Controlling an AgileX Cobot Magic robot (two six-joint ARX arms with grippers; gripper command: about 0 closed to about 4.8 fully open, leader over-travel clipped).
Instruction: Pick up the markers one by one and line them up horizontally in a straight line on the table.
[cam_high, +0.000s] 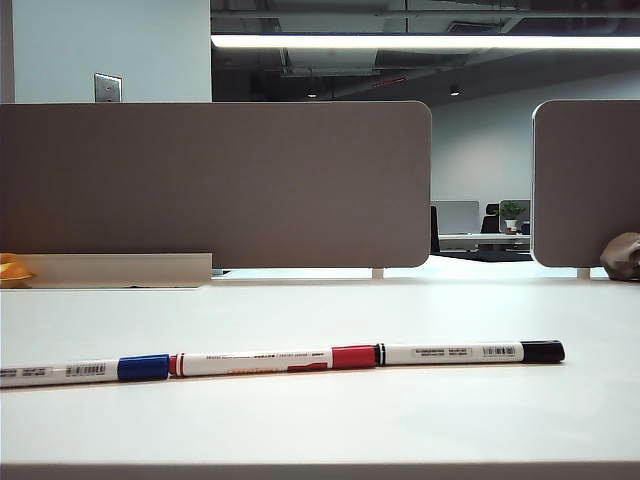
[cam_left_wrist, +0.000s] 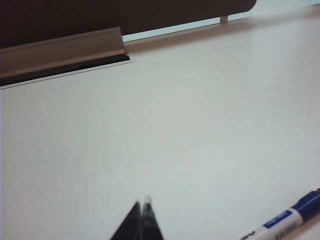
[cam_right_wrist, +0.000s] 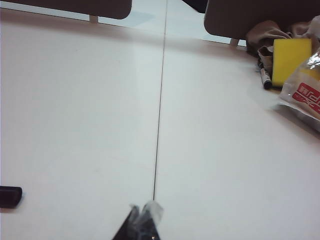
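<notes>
Three markers lie end to end in one nearly straight row on the white table (cam_high: 320, 420) near its front edge. The blue-capped marker (cam_high: 80, 370) is at the left, the red marker (cam_high: 275, 360) in the middle, the black-capped marker (cam_high: 470, 352) at the right. No gripper shows in the exterior view. My left gripper (cam_left_wrist: 142, 202) is shut and empty above bare table, with the blue marker (cam_left_wrist: 285, 222) off to one side. My right gripper (cam_right_wrist: 145, 207) is shut and empty too, away from the black marker cap (cam_right_wrist: 10, 196).
Grey-brown divider panels (cam_high: 215, 185) stand along the table's far edge, with a second panel (cam_high: 590, 185) at the right. In the right wrist view a yellow sponge (cam_right_wrist: 290, 60), a plastic bag (cam_right_wrist: 305, 92) and a brown cloth (cam_right_wrist: 265, 35) sit by the dividers.
</notes>
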